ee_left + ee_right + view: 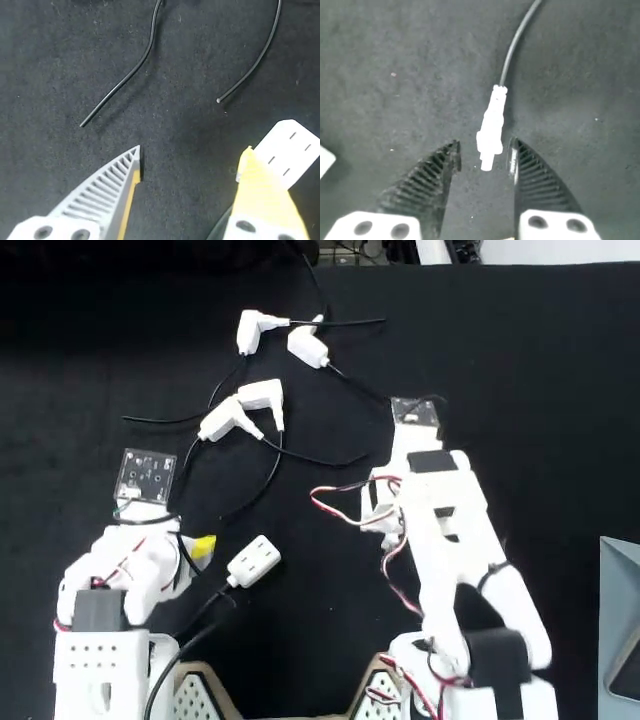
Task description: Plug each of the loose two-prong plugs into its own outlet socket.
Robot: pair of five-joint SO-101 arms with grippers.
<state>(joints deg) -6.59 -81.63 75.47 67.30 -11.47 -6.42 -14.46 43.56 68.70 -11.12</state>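
In the right wrist view, a white two-prong plug (490, 132) lies on the black cloth, its black cable running away from me. My right gripper (485, 145) is open around the plug's near end, with a gap on one side. My right arm (440, 510) stretches up the right half of the table. The white outlet strip (253, 562) lies near the front. It also appears as the slotted outlet strip (287, 150) beside the yellow finger (257, 190) of my open left gripper (192, 152), which holds nothing. Several loose plugs (262, 395) lie at the back.
Black cables (270, 455) loop across the cloth between the plugs and the strip. Two cable ends (82, 124) lie ahead of my left gripper. A grey box (622, 620) stands at the right edge. The left arm's base (100, 640) sits at the front left.
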